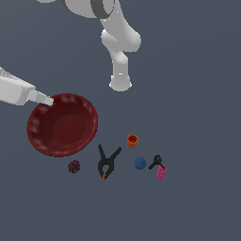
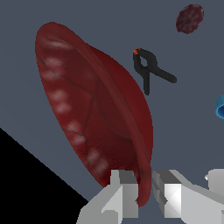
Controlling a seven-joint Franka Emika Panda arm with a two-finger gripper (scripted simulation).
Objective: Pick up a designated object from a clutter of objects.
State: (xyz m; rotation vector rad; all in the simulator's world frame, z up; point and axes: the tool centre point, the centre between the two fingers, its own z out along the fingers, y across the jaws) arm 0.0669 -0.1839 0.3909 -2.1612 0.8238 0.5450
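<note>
In the exterior view, the gripper (image 1: 47, 100) is reaching in from the exterior view's left edge and meeting the rim of the dark red bowl (image 1: 62, 124), which is held in the air over the left side of the grey surface (image 1: 197, 94), about midway down. The bowl is showing its open inside to the camera and looks tilted, hanging from the rim hold rather than lying flat. The rest of the clutter is lying nearer the lower middle: a small dark red ball (image 1: 74, 166) just below the bowl, a large black clamp (image 1: 107, 163), an orange cup (image 1: 132, 140), a blue ball (image 1: 140, 163), a smaller black clamp (image 1: 156, 161) and a pink block (image 1: 161, 172) touching it.

In the wrist view, the two fingers (image 2: 122, 192) are pinching the bowl's thin rim between them, one inside the wall and one outside. The bowl is hanging steeply tilted in the air, with the large clamp and the bumpy ball showing behind it and a blue object (image 2: 220, 107) peeking in at the frame's edge.

The bowl is looking stiff and thin-walled, probably light for its size, but glossy and wide. Held at one rim point, it is likely to swing or pivot, so a deep, firm bite on the rim is the sensible hold.
</note>
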